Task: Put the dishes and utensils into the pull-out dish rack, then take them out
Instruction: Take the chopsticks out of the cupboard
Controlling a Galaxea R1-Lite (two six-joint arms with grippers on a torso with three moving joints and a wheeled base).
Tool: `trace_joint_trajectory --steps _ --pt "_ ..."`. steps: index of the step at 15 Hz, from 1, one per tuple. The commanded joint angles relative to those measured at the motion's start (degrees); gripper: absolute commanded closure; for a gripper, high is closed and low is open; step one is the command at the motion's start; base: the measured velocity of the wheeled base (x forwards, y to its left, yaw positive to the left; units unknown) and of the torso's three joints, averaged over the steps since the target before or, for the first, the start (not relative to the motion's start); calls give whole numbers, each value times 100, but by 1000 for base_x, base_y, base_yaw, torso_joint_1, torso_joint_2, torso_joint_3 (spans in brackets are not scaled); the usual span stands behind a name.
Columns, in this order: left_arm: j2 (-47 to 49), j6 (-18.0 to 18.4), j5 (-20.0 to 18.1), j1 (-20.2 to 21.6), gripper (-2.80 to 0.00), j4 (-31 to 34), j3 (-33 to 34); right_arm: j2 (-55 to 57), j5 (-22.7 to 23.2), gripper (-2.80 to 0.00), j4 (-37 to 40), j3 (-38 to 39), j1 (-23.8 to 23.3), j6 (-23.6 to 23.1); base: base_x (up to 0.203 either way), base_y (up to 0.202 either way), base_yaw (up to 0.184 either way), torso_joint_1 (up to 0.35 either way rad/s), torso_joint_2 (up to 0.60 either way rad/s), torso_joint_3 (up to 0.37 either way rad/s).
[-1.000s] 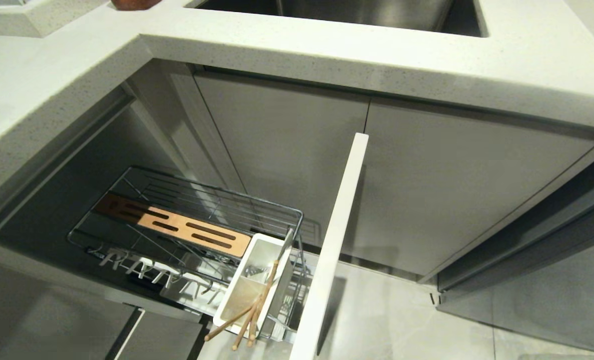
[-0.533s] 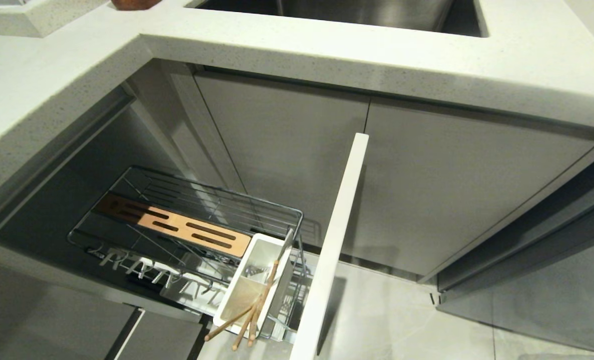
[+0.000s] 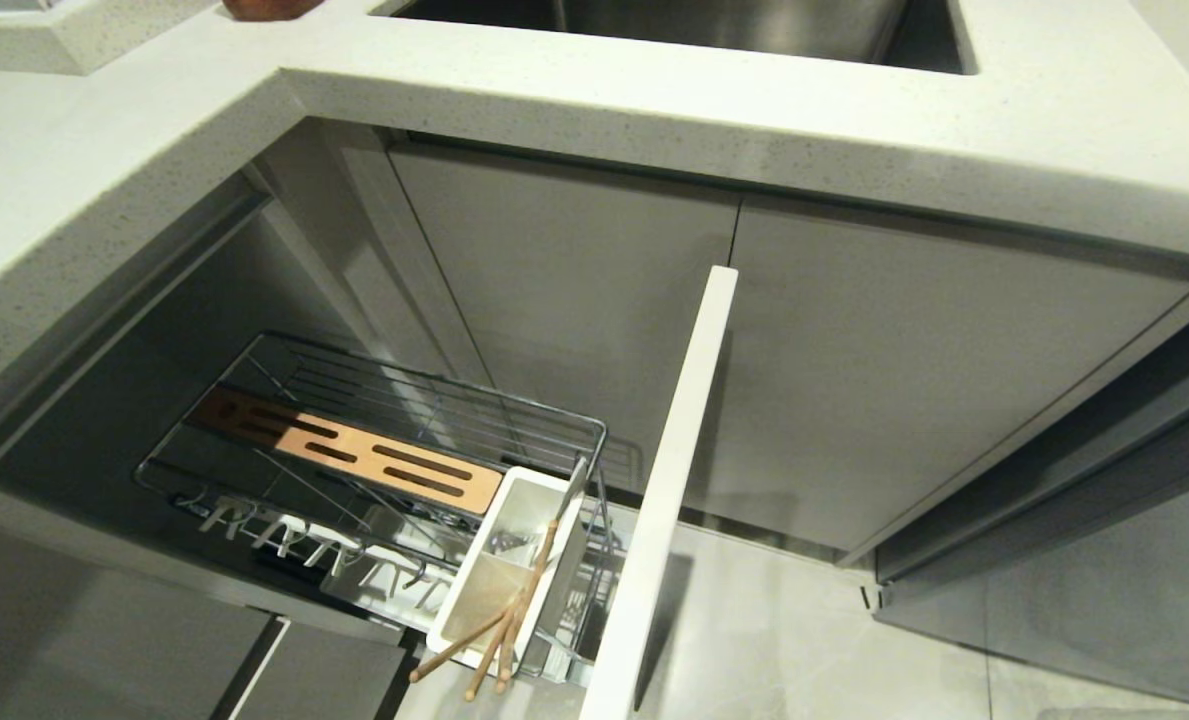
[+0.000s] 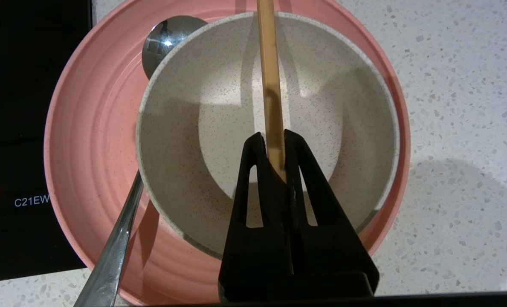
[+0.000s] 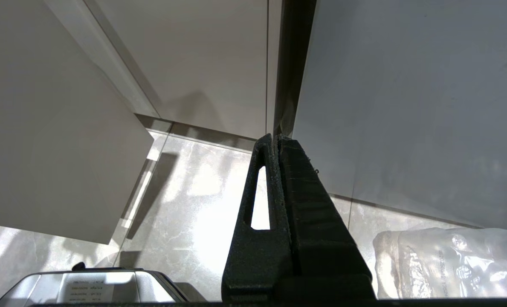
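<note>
Left gripper point(image 4: 271, 147) clamped on one thin light-wood chopstick point(image 4: 270, 85), held over the round cream-white speckled bowl point(image 4: 219, 128). Bowl sits on the wide pink plate point(image 4: 87, 140) on the speckled countertop point(image 4: 462, 128). Shiny metal spoon point(image 4: 121, 230) lies on the plate at the bowl's 9 o'clock, touching it. Right gripper point(image 5: 275, 140) shut, empty, above the floor. Chrome wire pull-out dish rack point(image 3: 374, 440) stands open; more chopsticks point(image 3: 499, 630) lean in its white caddy point(image 3: 514, 510).

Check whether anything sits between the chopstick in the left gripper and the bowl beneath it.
Nothing visible does. The left gripper holds the chopstick over the bowl's empty inside; the spoon lies off to one side, on the pink plate beside the bowl.
</note>
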Motion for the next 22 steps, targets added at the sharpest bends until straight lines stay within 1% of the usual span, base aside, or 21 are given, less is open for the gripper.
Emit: trace_joint_trajectory --steps 1,4,6,13,14,20,22 --pt "-10 -16 -4 15 0 31 16 9 0 0 -1 17 9 0 0 0 0 0 0 0" --pt "-14 -16 -25 24 0 31 19 0 0 0 -1 12 9 0 0 0 0 0 0 0" --pt "-37 -16 -118 32 0 31 51 0 0 0 -1 9 8 1 0 0 0 0 0 0" --pt "-64 -25 -118 67 0 22 34 0 0 0 -1 18 0 0 0 0 0 0 0 0" --pt "-72 -25 -118 67 -280 22 34 0 0 0 -1 18 8 0 0 0 0 0 0 0" --pt "-98 -34 -126 67 -280 19 -11 0 0 0 -1 11 8 0 0 0 0 0 0 0" --pt "-129 -117 -118 67 -280 5 -63 0 0 0 -1 9 9 0 0 0 0 0 0 0"
